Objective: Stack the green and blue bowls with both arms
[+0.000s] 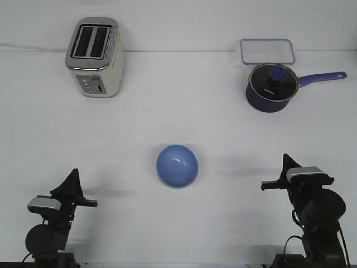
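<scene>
Both arms, left (53, 223) and right (312, 215), were black and jointed, with silver-grey wrist blocks, thin cables and pointed black fingers.

Only one piece of text shows. It is a short white word on the glass lid (271, 84) of the dark blue saucepan (269, 96), in the upper right of the frame. The letters are too small to read with certainty. The toaster (93, 57), in the upper left of the frame, carries small buttons on its front, but no readable marks.
</scene>
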Motion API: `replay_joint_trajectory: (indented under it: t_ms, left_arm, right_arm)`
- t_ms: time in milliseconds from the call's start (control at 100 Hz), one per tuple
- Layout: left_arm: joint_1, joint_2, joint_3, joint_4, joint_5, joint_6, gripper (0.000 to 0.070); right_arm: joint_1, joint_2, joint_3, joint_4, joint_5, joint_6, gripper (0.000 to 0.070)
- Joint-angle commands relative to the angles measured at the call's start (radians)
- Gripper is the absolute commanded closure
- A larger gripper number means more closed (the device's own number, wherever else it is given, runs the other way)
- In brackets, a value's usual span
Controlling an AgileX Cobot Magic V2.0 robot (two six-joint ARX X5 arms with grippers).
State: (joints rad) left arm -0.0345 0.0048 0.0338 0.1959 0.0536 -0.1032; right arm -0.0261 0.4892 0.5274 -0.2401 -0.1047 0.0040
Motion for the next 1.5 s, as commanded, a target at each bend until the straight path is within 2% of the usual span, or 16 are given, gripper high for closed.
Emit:
replay_joint_trajectory:
  t_ms: [0,870,980,1180,1490]
  left_arm:
    - [0.002,-0.002,-0.02,0.015,-0.002,0.008,0.069]
    - [0.002,-0.002,-0.02,0.015,-0.002,0.008,0.069]
    - [0.002,-0.002,-0.02,0.015,-0.002,0.008,0.069]
    - [0.002,-0.002,-0.02,0.014,-0.002,0.008,0.069]
    - [0.002,-0.002,-0.02,0.015,-0.002,0.008,0.069]
  right_arm:
    - [0.001,0.002,0.002,0.017,0.001,0.006,0.07]
    - [0.003,-0.027,-0.005,0.024,0.0,0.006,0.07]
    - [0.003,-0.076,-0.034,0.042,0.001,0.006,0.07]
    - [0.003,-0.216,-0.166,0.159,0.001,0.006,0.07]
    - [0.002,-0.434,-0.311,0.195,0.013,0.006,0.07]
